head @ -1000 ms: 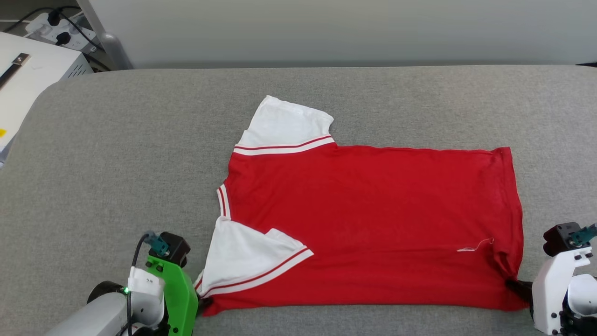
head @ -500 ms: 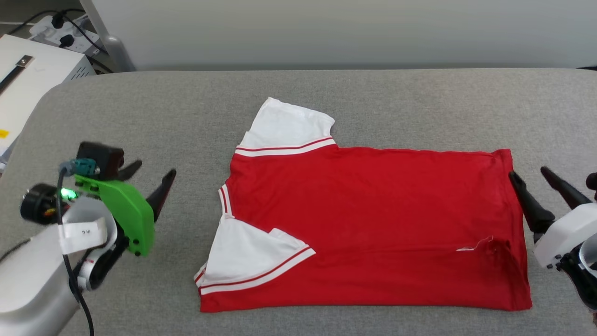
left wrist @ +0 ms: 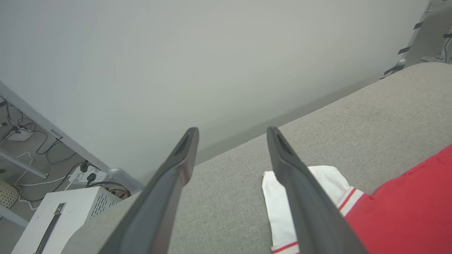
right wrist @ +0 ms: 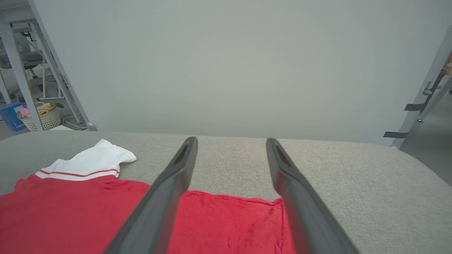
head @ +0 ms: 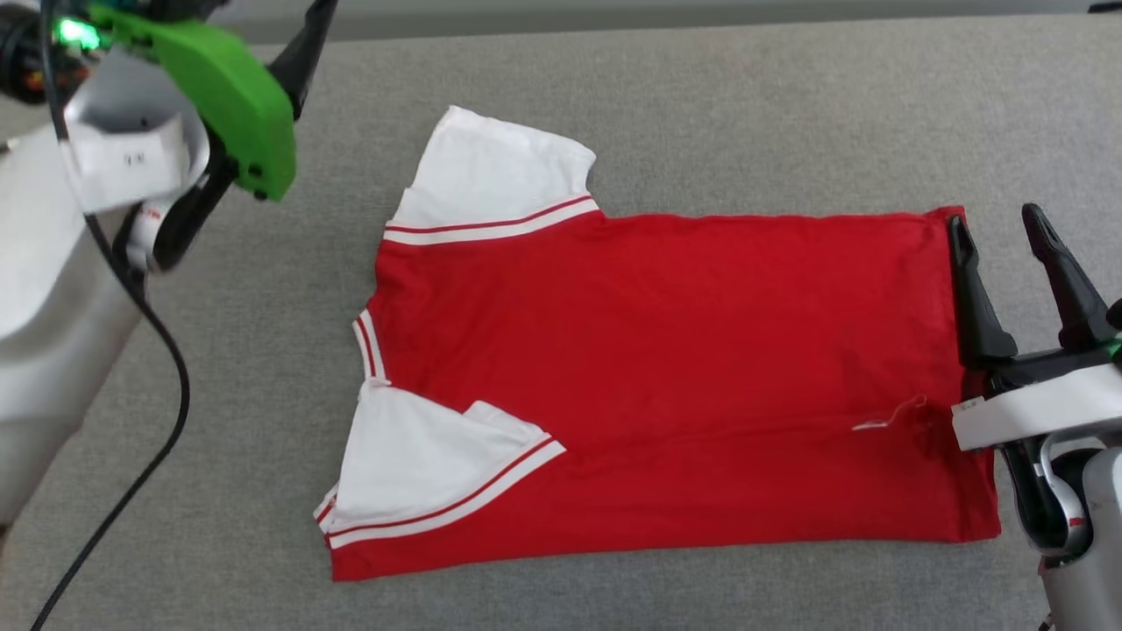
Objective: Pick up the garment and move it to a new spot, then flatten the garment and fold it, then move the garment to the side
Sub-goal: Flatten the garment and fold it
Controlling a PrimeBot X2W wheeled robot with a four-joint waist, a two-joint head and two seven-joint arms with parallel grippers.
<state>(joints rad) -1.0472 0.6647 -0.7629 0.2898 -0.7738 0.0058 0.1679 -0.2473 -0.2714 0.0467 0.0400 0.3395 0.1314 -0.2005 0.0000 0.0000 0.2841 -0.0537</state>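
Note:
The garment (head: 657, 350) lies flat on the grey padded table (head: 701, 105), a red shirt with its neck to the left and its hem to the right. Its two white sleeves with striped trim show at the far left and near left. My right gripper (head: 996, 216) stands open over the hem's far right corner, nothing between its fingers. In the right wrist view the right gripper (right wrist: 231, 139) frames the garment (right wrist: 70, 211) below it. My left gripper (left wrist: 231, 128) is open and empty, raised left of the garment (left wrist: 406, 204), near the far sleeve.
The left arm's green bracket (head: 219, 88) and black cable (head: 166, 368) hang over the table's left part. Beyond the table's far left corner stand a white box (left wrist: 53, 218) and a power strip (left wrist: 84, 173). A basket (right wrist: 46, 118) sits on the floor.
Both grippers let go of the garment's near corners, opened and moved toward the far side, the left one rising high. The garment stays flat. The head camera has shifted.

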